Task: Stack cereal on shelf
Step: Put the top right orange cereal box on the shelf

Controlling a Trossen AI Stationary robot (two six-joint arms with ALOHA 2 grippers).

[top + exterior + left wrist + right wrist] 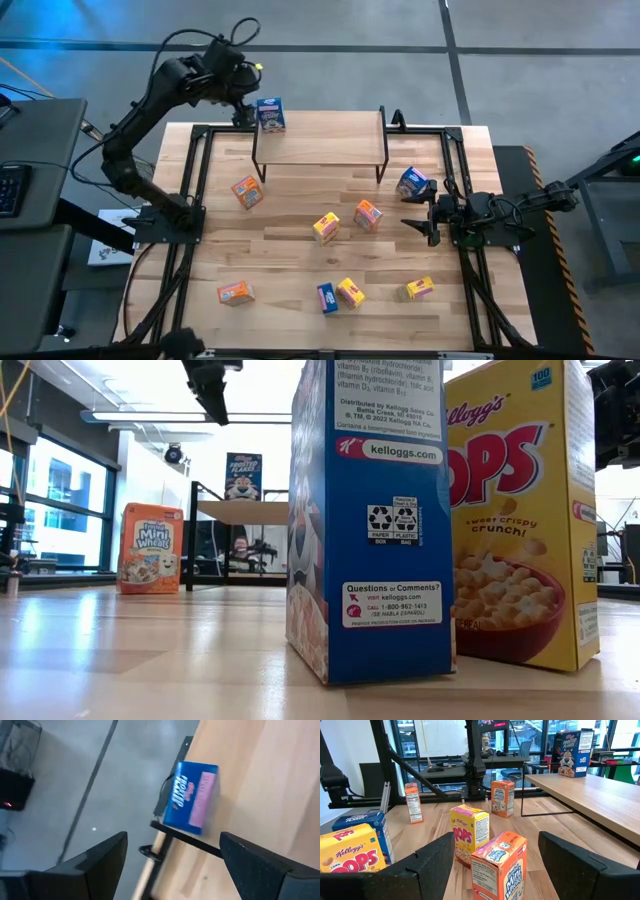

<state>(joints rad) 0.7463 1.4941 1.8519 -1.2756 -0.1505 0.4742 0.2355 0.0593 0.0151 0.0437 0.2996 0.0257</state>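
One blue cereal box [270,113] stands upright on the left end of the light-wood shelf [320,143]. The left wrist view shows this box [192,802] at the shelf's corner. My left gripper [243,108] hovers open just left of it and above, its fingers [107,865] apart and clear of it. Several more cereal boxes are scattered on the table, among them an orange one [247,191], a yellow one [325,227] and a blue one [412,182]. My right gripper [420,222] waits open at the table's right side.
Boxes lie near the table's front: orange [235,292], blue [327,297], yellow [350,292] and yellow [420,288]. Another orange box [367,214] stands mid-table. The shelf top right of the blue box is bare wood [590,795]. Black frame rails [195,180] run along the table's sides.
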